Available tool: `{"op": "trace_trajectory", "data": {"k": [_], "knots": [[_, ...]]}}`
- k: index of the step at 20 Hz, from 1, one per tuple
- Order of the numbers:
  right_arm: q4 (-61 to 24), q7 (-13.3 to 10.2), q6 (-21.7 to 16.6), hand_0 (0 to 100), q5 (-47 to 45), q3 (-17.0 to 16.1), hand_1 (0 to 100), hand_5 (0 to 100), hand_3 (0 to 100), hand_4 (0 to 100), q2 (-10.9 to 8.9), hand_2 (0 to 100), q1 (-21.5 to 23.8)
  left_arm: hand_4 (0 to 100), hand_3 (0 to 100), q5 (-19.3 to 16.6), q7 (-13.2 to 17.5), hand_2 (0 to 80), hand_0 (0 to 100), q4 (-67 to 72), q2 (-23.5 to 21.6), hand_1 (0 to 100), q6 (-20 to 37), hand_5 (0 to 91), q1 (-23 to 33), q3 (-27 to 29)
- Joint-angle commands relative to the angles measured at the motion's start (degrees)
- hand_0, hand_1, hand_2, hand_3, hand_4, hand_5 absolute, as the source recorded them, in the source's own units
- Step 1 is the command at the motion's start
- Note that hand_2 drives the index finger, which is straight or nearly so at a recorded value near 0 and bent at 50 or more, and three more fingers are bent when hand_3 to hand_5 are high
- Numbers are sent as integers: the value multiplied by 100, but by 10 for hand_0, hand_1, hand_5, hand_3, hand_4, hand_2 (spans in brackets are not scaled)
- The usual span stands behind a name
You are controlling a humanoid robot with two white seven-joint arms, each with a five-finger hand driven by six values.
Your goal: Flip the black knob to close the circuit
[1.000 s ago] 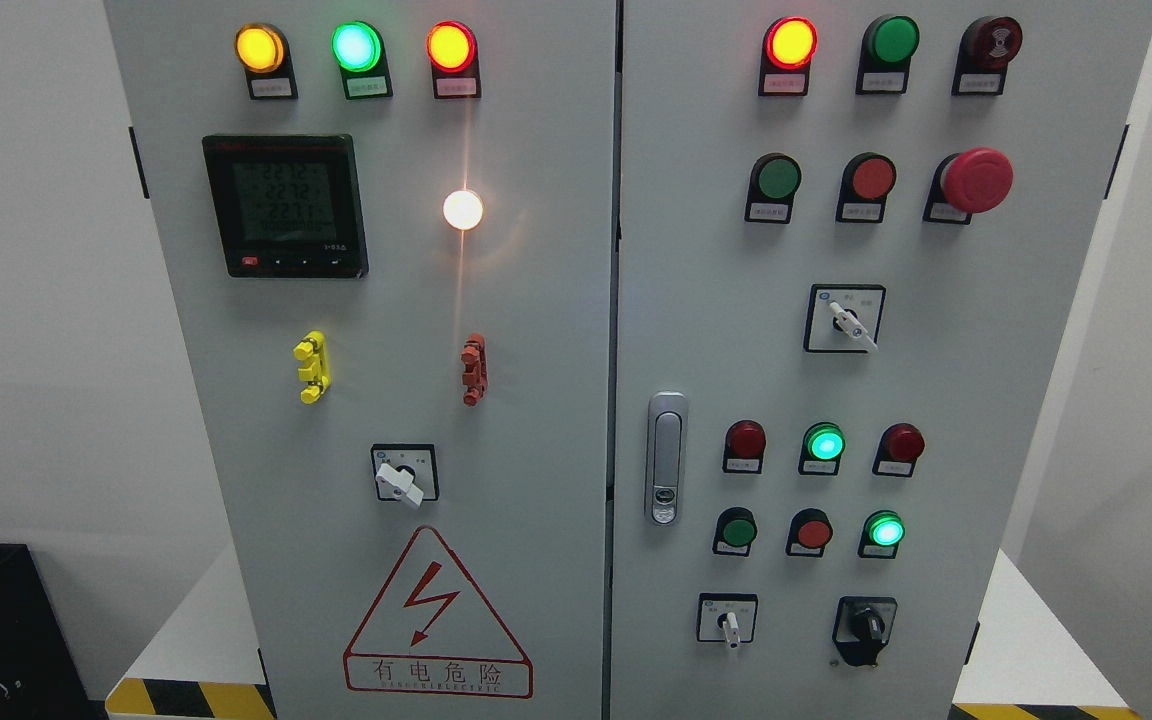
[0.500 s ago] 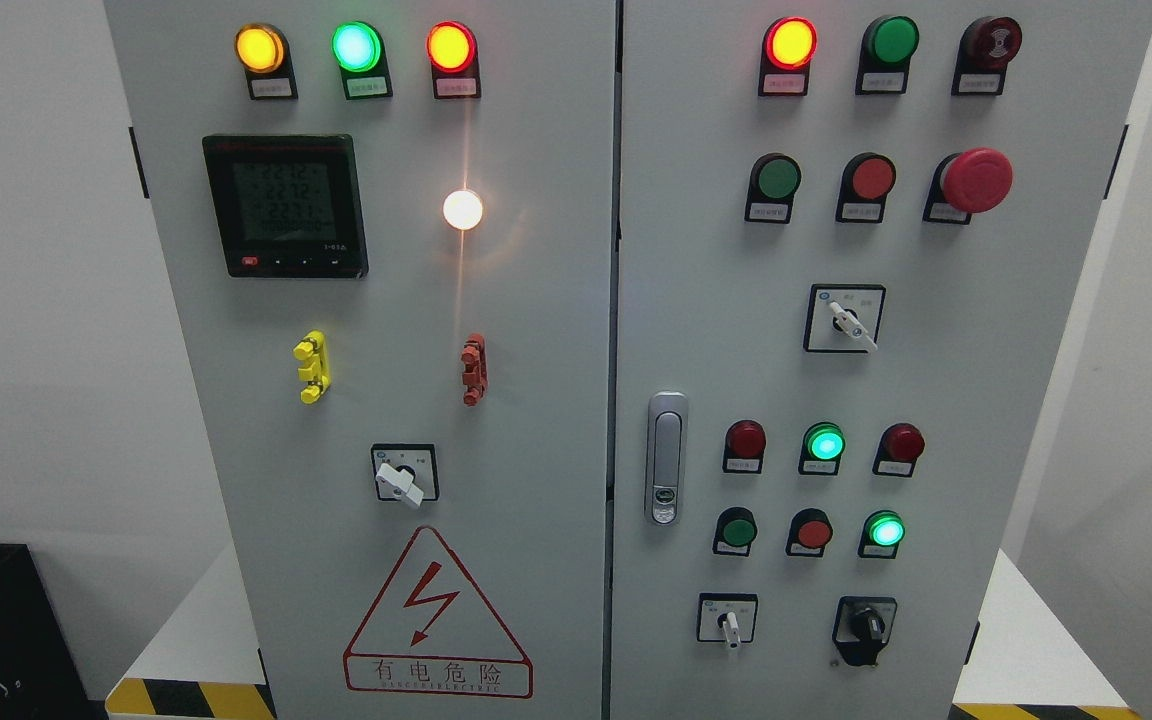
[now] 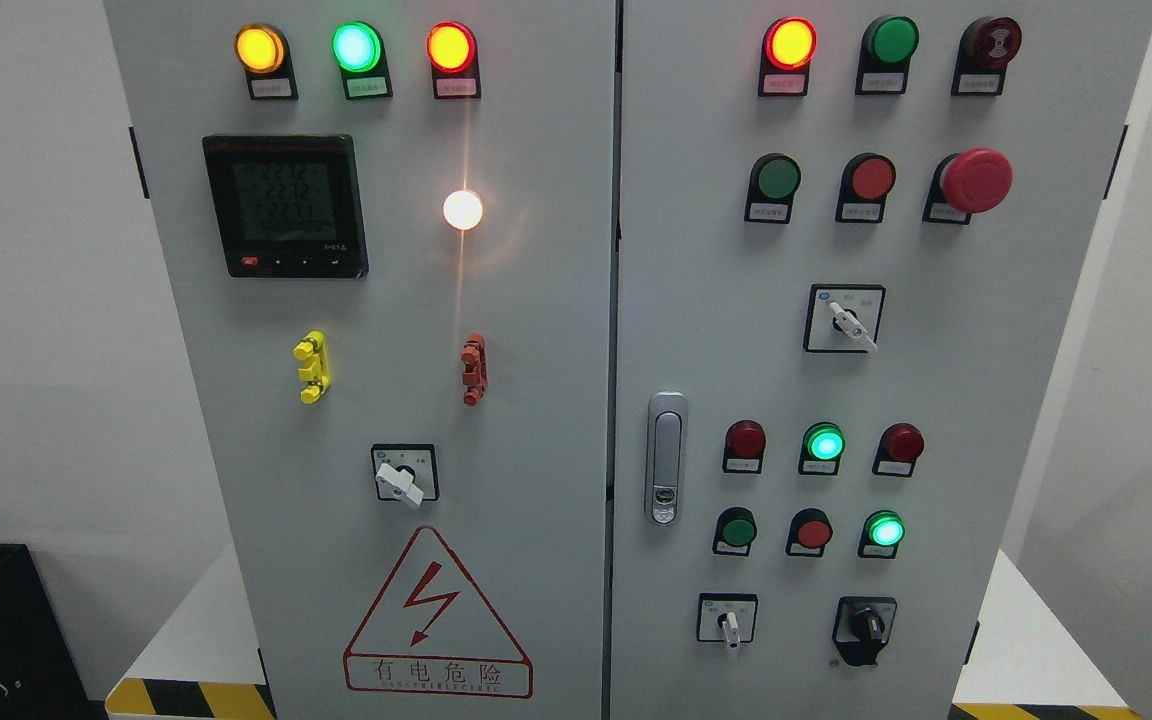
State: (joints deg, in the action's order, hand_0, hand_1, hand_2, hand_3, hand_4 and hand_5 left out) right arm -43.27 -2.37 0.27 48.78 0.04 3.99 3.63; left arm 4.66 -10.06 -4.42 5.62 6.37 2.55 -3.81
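Black knob (image 3: 868,626) (lower right) on grey cabinet (image 3: 536,300), untouched.

On the grey cabinet's (image 3: 536,330) left door, a digital meter (image 3: 285,206) sits near the upper left corner, a lit white lamp (image 3: 463,209) beside it. A red emergency-stop button (image 3: 976,180) is near the right door's upper right corner; its label is unreadable, perhaps blurred.

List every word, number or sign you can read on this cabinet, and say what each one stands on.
"有电危险": under the lightning bolt in the red warning triangle on the left door.
The small line beneath it: too small to read.
The digital meter: lit rows of digits, too blurred to read for certain.
The labels under the lamps and buttons, and around the black knob: too small to read.
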Motion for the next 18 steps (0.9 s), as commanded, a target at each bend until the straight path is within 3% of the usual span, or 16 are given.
{"op": "trace_trajectory", "data": {"k": [1, 6, 8, 12, 18], "knots": [[-1780, -89, 166, 0, 825, -12, 80, 619, 854, 721, 295, 706, -20, 0, 0, 0, 4, 0, 120, 3, 0, 556, 4, 0, 0, 3], [-2483, -299, 237, 0, 1466, -135, 78, 700, 903, 759, 375, 766, -29, 0, 0, 0, -5, 0, 120, -6, 0, 556, 4, 0, 0, 3], [-2773, -369, 237, 0, 1844, -328, 74, 734, 934, 781, 375, 799, -20, 0, 0, 9, 4, 0, 120, -6, 0, 556, 4, 0, 0, -6], [-3467, -379, 237, 0, 2083, -434, 58, 806, 997, 847, 366, 865, 6, 0, 0, 0, 4, 0, 120, 3, 0, 556, 4, 0, 0, 3], [-4364, -344, 342, 0, 2320, -434, 35, 910, 1000, 928, 366, 910, 24, 0, 0, 0, 4, 0, 120, 3, 0, 556, 4, 0, 0, 3]]}}
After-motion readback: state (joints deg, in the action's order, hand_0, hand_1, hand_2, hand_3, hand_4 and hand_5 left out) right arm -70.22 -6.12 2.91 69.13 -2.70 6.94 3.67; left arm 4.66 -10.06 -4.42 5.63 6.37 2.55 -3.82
